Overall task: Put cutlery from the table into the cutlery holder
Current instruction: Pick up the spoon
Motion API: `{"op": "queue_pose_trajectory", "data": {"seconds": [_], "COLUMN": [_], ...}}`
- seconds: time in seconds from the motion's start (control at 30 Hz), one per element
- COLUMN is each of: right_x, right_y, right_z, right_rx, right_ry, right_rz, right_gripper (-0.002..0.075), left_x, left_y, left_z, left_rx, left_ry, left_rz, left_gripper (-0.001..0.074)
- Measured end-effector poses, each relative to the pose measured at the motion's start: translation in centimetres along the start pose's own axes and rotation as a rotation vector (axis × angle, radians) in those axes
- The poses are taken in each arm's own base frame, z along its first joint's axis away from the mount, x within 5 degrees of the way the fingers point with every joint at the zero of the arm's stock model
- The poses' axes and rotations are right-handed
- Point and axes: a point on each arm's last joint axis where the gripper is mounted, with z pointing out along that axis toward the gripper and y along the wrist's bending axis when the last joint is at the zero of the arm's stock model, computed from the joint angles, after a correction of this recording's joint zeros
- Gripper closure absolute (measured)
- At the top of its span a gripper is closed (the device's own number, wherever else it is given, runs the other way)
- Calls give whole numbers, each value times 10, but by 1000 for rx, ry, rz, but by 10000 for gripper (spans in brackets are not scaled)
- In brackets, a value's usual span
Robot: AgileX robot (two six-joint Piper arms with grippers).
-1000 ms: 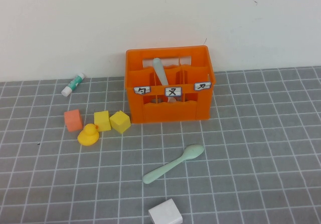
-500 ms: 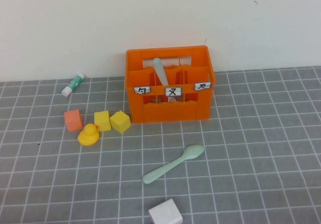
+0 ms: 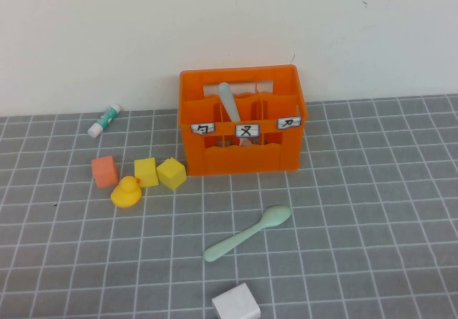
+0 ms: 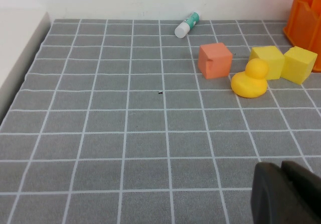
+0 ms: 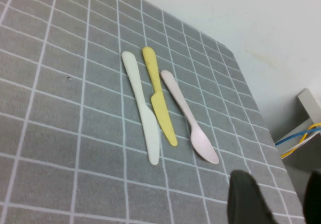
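Near the desk's (image 3: 372, 212) middle lies a pale mint-green plastic spoon (image 3: 247, 233), before the bright orange plastic crate (image 3: 242, 122) holding a matching utensil (image 3: 229, 103). Left gripper (image 4: 286, 194) over the desk's left: fingers narrow. Right gripper (image 5: 273, 196) near three pastel utensils: fingers part open.

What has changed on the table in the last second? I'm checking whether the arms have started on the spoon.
Nothing visibly changed. The spoon lies in the same spot on the table, one utensil stands in the crate as before, and the blocks and duck have not shifted. Neither gripper shows in the high view; the left gripper and right gripper appear only in their own wrist views.
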Motion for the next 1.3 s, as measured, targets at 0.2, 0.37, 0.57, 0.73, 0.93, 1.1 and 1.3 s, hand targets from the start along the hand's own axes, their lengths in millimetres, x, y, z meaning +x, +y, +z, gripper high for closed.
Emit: {"op": "queue_pose_trajectory", "data": {"seconds": [0.2, 0.37, 0.57, 0.73, 0.93, 1.1, 1.3], "right_x": [0, 0, 0, 0, -6, -23, -66], "right_y": [0, 0, 0, 0, 6, 4, -32], "right_z": [0, 0, 0, 0, 0, -5, -35], "right_rx": [3, 3, 3, 4, -61, -117, -68], "right_ry": [0, 0, 0, 2, -77, -192, -346], "right_rz": [-10, -11, -11, -4, 198, 370, 454], "right_gripper": [470, 470, 470, 470, 470, 470, 470], "left_x": [0, 0, 0, 0, 0, 0, 0], "left_y": [0, 0, 0, 0, 0, 0, 0], "left_z": [0, 0, 0, 0, 0, 0, 0], "left_rx": [0, 0, 0, 0, 0, 1, 1], "left_ry": [0, 0, 0, 0, 0, 0, -1], "left_rz": [0, 0, 0, 0, 2, 2, 5], "left_gripper": [736, 736, 736, 736, 736, 736, 736]}}
